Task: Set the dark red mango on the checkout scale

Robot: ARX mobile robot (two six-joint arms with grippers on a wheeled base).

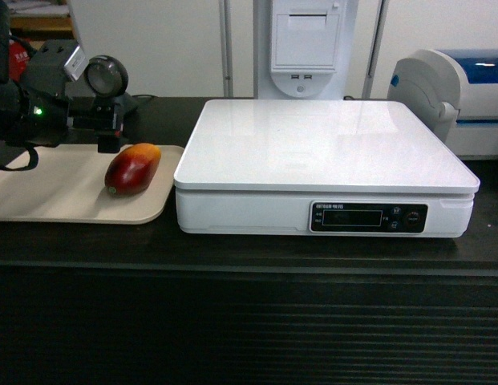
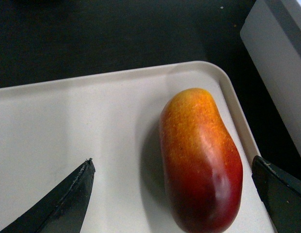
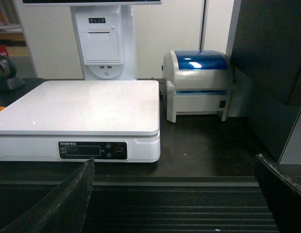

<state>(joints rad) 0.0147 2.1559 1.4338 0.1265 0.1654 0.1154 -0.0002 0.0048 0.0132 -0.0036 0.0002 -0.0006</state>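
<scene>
The left gripper (image 2: 172, 194) stands wide open, its two dark fingertips either side of the dark red mango (image 2: 201, 162) without touching. The fruit is glossy and rounded, so a shallow or off-centre close could likely squirt it toward the beige tray's (image 2: 68, 121) rim at 3 o'clock. It lies on its side near the tray's right edge, the scale (image 1: 325, 148) just beside at 3 o'clock on the checkout (image 1: 249, 321). Its skin fades from orange-yellow to deep red. The right gripper (image 3: 174, 194) hangs wide open and empty, facing the scale

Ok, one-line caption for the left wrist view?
Open left gripper straddling the mango on the beige tray.
</scene>
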